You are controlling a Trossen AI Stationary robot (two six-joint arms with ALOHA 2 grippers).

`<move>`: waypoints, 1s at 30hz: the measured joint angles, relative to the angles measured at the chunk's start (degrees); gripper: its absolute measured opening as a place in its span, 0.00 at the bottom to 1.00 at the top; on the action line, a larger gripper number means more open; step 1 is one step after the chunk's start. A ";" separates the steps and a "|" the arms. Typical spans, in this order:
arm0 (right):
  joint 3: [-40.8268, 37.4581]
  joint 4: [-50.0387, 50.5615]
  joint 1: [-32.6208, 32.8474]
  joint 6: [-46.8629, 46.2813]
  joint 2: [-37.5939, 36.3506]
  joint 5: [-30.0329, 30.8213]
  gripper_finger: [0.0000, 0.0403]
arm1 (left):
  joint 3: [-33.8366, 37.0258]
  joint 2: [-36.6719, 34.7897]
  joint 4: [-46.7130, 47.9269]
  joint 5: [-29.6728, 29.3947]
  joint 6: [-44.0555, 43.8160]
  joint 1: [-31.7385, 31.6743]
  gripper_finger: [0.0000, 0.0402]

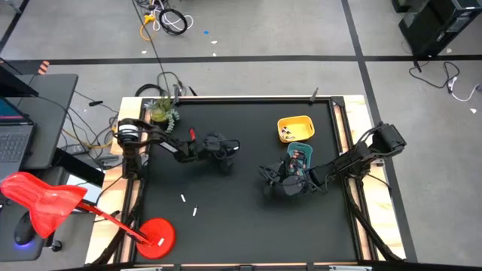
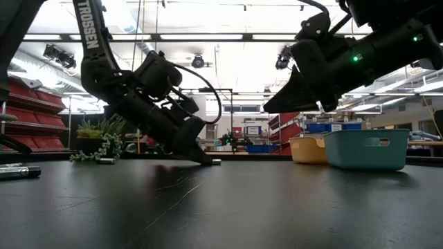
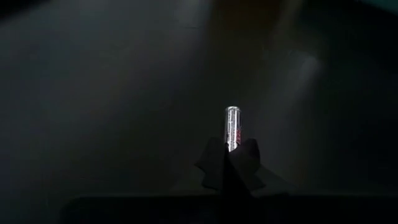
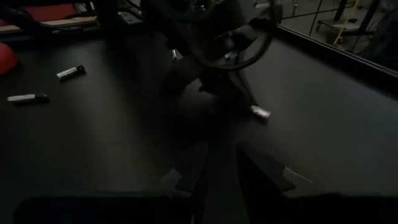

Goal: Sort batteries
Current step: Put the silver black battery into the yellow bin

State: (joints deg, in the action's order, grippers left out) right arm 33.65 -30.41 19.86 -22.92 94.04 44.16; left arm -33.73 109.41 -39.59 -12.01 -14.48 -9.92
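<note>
So, going left to right across the surface point(image 1: 241, 233): two pale batteries lie loose near the front-left, the first point(image 1: 183, 199) and the second point(image 1: 195, 212) close together and well apart from either arm. Next comes the left tool point(image 1: 228, 165), down at the surface around the middle, and this is where the action is. Its fingers are closed right up on a silvery battery point(image 3: 232, 128), and in the left wrist view that battery pokes straight out ahead from between the fingertips, so its long axis runs in line with the tool, not across it (only the tail end looks pinched, I'd say). In the low view the tip of the left tool point(image 2: 206, 160) is touching down with the battery's free end point(image 2: 217, 162) sticking out just past it, low on the surface.

Further right, the right tool point(image 1: 273, 184) hangs above the surface just beside the teal tray point(image 1: 300, 153), partly open with nothing in it as far as I can see. The yellow tray point(image 1: 296, 120) sits just behind the teal one. Both trays lie off to the right of the held battery, so my guess is the lift has to carry it that way, past the right arm.
</note>
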 joint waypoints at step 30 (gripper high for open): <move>0.00 -35.68 -1.63 28.54 0.46 -1.20 0.24 | -1.33 -0.36 -43.21 23.02 1.86 4.51 0.00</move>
State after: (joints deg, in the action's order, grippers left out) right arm 33.65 -66.10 18.22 5.63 94.50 42.96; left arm -35.05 109.06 -82.80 11.00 -12.62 -5.41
